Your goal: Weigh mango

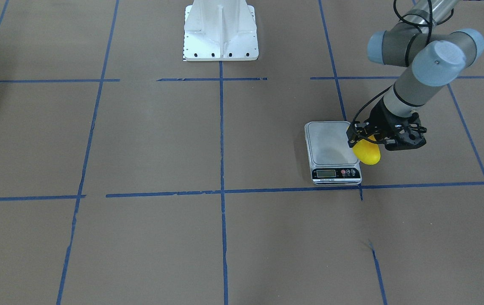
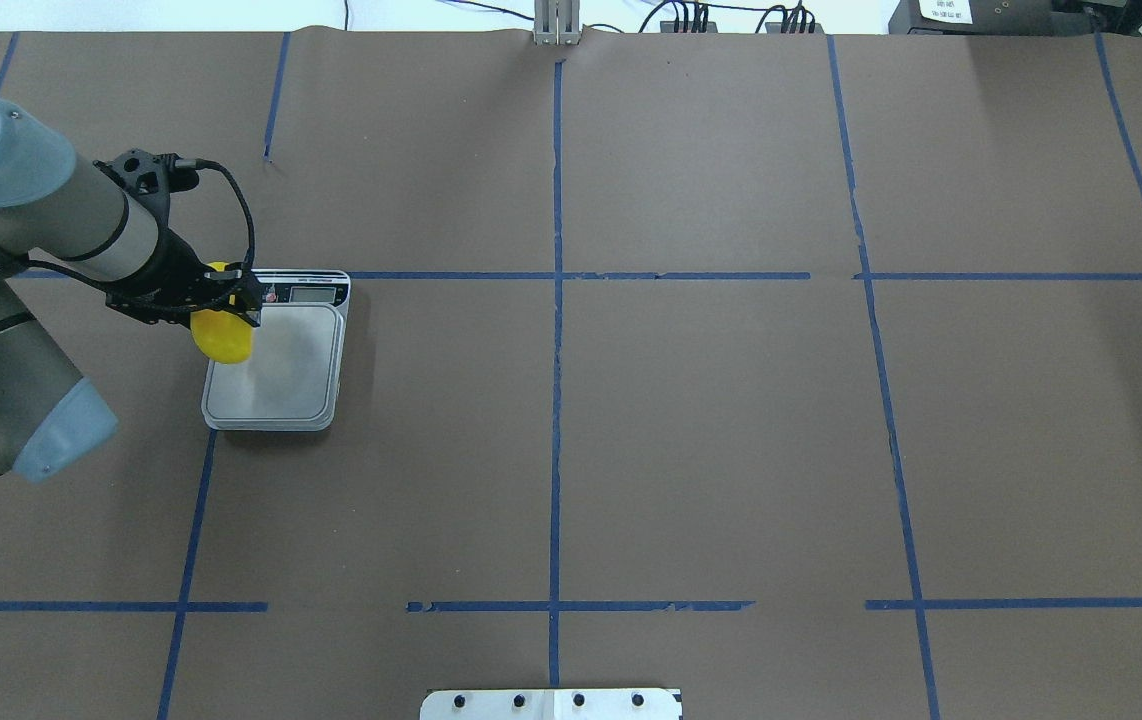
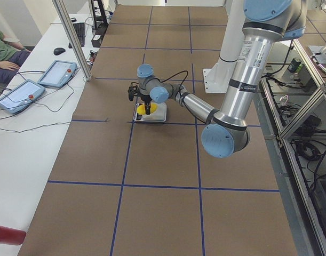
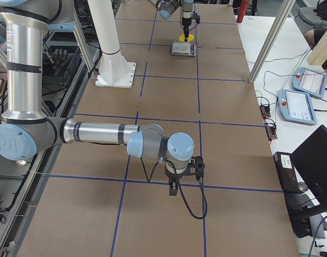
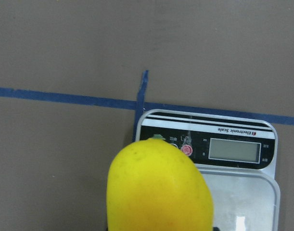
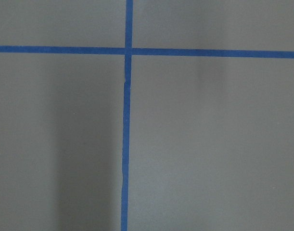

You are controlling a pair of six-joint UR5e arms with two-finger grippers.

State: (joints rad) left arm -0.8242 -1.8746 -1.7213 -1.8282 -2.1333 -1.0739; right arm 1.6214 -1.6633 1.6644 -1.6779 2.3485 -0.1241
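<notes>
While my left tool point(image 2: 228, 304) is clamped on the mango point(image 2: 221, 340), the fruit hangs over the left edge of the scale point(image 2: 281, 380). I judge the platform's centre lies toward the robot's right.

A robotics laboratory is indicated. The table point(image 2: 731, 450) is covered in brown paper and divided by a blue tape grid point(image 2: 556, 400). A white arm pedestal point(image 1: 221, 34) is bolted at 12 o'clock in the front-facing view. On a side bench point(image 3: 18, 170) at 9 o'clock in the left view, teach pendants point(image 3: 58, 73) and cabling are laid behind aluminium frame posts point(image 3: 73, 37).
</notes>
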